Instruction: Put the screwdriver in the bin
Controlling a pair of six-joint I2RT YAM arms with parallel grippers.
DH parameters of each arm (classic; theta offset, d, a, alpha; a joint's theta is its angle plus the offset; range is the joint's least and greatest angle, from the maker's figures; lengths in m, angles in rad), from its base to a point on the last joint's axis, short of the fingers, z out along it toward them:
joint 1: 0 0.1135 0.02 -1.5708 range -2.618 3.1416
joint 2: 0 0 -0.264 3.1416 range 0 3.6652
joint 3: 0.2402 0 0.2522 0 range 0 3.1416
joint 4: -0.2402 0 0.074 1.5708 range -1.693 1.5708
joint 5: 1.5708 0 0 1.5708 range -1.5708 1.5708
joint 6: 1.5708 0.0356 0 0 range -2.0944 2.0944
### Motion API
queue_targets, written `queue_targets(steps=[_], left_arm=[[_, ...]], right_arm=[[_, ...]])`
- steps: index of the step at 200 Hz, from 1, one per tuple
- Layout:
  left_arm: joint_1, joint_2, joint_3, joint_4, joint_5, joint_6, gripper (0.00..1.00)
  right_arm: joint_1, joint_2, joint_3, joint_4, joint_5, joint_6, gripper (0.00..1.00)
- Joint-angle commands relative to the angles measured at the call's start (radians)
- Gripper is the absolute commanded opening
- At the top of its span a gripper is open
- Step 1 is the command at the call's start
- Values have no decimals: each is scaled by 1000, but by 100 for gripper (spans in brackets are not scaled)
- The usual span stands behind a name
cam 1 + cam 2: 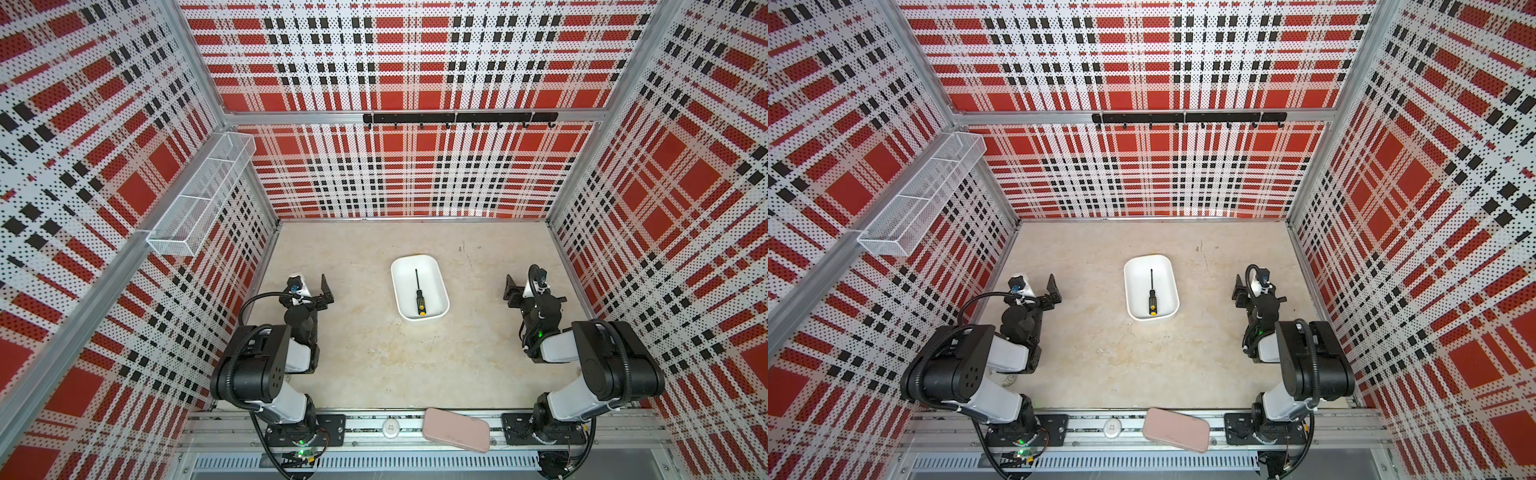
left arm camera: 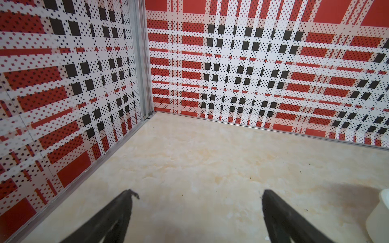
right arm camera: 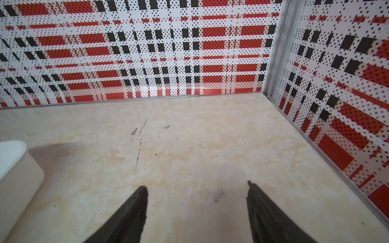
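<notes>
The screwdriver (image 1: 419,293) (image 1: 1152,293), with a thin dark shaft, black handle and yellow end cap, lies lengthwise inside the white bin (image 1: 434,282) (image 1: 1167,282) in the middle of the beige table. Its cap end points toward the front. Nothing touches it. My left gripper (image 1: 326,293) (image 1: 1054,291) (image 2: 197,192) hovers low, well left of the bin, open and empty. My right gripper (image 1: 513,291) (image 1: 1239,291) (image 3: 196,186) is well right of the bin, also open and empty. Each wrist view catches only a corner of the bin (image 2: 379,216) (image 3: 16,172).
A long white wire-mesh basket (image 1: 199,195) hangs on the left wall. A black hook rail (image 1: 459,118) runs along the back wall. A pink flat object (image 1: 456,429) and a small white round piece (image 1: 390,428) rest on the front rail between the arm bases.
</notes>
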Motion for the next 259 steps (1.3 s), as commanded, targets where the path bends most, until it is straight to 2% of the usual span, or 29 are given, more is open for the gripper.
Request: queue_targets(steps=[1, 39, 61, 259], left_arm=[[-4, 7, 13, 24, -17, 3, 98], [-4, 6, 13, 25, -16, 3, 98], [-4, 6, 13, 26, -16, 3, 98], [-4, 7, 13, 26, -15, 4, 98]], right_arm=[[6, 10, 8, -5, -7, -25, 80], [8, 8, 8, -6, -7, -25, 88], [8, 8, 9, -5, -5, -26, 100], [9, 9, 8, -6, -4, -27, 100]])
